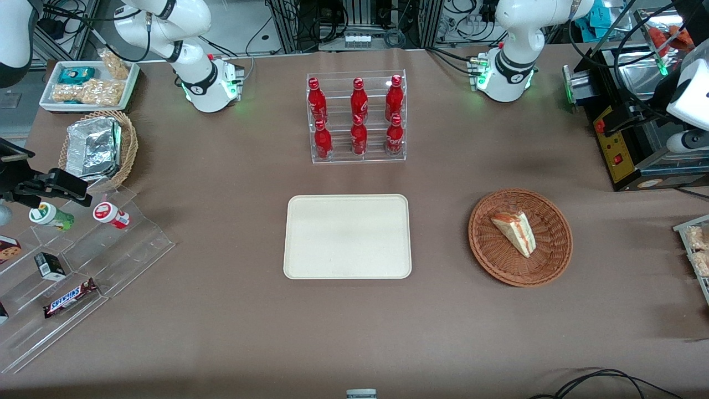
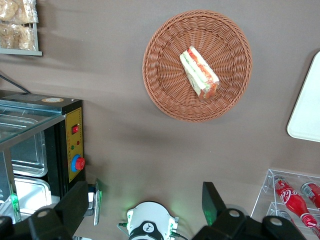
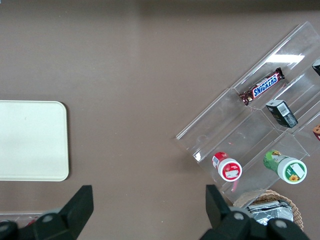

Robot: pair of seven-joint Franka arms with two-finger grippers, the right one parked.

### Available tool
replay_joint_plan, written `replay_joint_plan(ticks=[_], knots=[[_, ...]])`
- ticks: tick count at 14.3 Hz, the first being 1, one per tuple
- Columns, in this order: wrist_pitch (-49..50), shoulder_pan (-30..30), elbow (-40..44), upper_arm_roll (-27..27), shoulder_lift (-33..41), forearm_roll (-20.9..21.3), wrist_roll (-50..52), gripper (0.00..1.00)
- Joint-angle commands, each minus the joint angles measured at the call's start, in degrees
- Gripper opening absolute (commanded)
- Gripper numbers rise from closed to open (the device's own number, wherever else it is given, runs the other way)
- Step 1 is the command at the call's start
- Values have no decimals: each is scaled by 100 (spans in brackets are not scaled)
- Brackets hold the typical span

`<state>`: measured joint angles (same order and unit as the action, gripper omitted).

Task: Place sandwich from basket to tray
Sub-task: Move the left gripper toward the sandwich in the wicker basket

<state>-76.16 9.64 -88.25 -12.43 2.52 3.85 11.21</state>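
Note:
The sandwich (image 1: 515,233) (image 2: 199,72), a pale bread wedge with red and green filling, lies on its side in the round reddish-brown wicker basket (image 1: 548,260) (image 2: 165,95). The cream tray (image 1: 347,236) (image 2: 307,105) lies bare at the table's middle, beside the basket. My gripper (image 1: 626,119) (image 2: 148,200) hangs high over the table near the working arm's base, farther from the front camera than the basket and well apart from it. It is open, its fingers spread wide, nothing between them.
A clear rack of red bottles (image 1: 357,119) (image 2: 295,195) stands farther back than the tray. A black and steel oven (image 1: 637,138) (image 2: 45,145) sits beside my gripper. A snack tray (image 1: 698,249) lies at the working arm's end; clear display steps (image 1: 83,260) at the parked arm's.

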Motion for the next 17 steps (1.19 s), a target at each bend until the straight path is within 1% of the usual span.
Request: replay_joint_plan(ticks=[1,6,7,9,11,13,17], knots=[[-21,38,89,-5,-15,-33,-128,100],[-39,38,37,-5,-234,-33,-31,100],[-30,38,53,-5,-426,-59,-14,100],[-169,38,36,-5,-743,-103,458,100],[-922,29,-243,-5,-1033,-261,1091,100],[-1915,12,-848,-5,-1096,-270,1496,100],[-3411,-24,-1703,-14,-1350,-262,2331,100]])
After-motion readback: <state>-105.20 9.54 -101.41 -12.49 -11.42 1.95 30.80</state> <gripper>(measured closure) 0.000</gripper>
